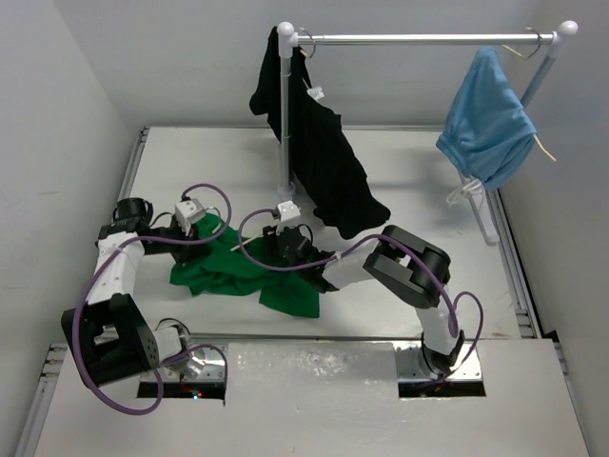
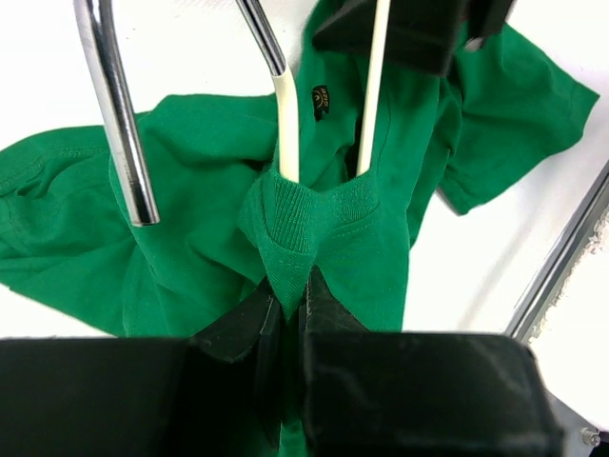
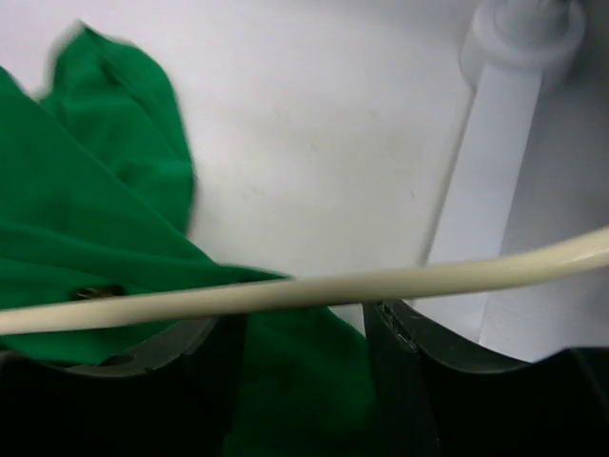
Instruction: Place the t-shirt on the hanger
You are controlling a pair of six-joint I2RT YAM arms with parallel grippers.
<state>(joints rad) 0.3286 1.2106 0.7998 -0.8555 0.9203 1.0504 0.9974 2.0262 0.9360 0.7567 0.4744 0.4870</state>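
Observation:
The green t-shirt point(image 1: 238, 274) lies crumpled on the white table between the two arms. My left gripper point(image 1: 203, 228) is shut on the shirt's ribbed collar point(image 2: 290, 224), with the cloth pinched between the jaws. The cream hanger point(image 2: 285, 124) has two rods running into the collar opening, and its chrome hook point(image 2: 119, 114) sticks out at the left. Part of the hanger point(image 1: 241, 245) shows from above. My right gripper point(image 1: 276, 244) is at the far side of the collar. Its jaws stand apart, and a hanger rod point(image 3: 304, 290) lies across the fingertips point(image 3: 395, 333), not pinched.
A clothes rack stands at the back, its post point(image 1: 284, 114) just behind the right gripper and its bar point(image 1: 419, 39) overhead. A black garment point(image 1: 324, 162) hangs low over the table. A light-blue garment point(image 1: 490, 119) hangs at the right. The rack post point(image 3: 495, 162) is close in the right wrist view.

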